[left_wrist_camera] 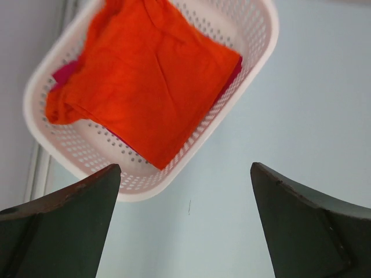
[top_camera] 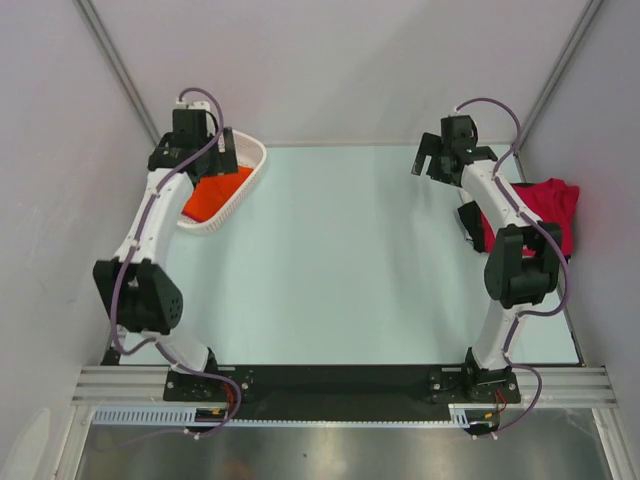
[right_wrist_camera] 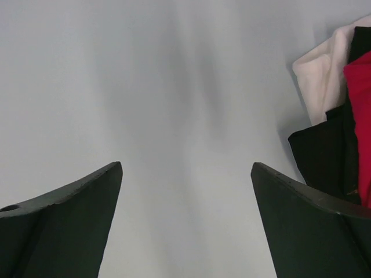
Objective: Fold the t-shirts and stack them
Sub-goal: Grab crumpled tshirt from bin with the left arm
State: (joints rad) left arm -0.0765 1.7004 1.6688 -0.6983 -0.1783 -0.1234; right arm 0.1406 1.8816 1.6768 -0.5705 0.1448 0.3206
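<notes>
A bright orange t-shirt (top_camera: 216, 193) lies loosely folded in a white lattice basket (top_camera: 256, 162) at the table's far left. In the left wrist view the orange shirt (left_wrist_camera: 151, 75) covers crimson cloth (left_wrist_camera: 61, 74) that shows at its edges. A crimson t-shirt (top_camera: 552, 204) lies crumpled at the table's right edge, partly behind my right arm; its edge shows in the right wrist view (right_wrist_camera: 362, 110). My left gripper (top_camera: 212, 150) hovers above the basket, open and empty (left_wrist_camera: 185, 167). My right gripper (top_camera: 432, 160) is open and empty (right_wrist_camera: 186, 165), raised over the far right of the table, left of the crimson shirt.
The pale table (top_camera: 340, 260) is walled by grey panels at the back and sides. The basket wall (left_wrist_camera: 262, 46) sits close to the left wall. My right arm's white and black links (right_wrist_camera: 324, 87) lie beside the crimson shirt.
</notes>
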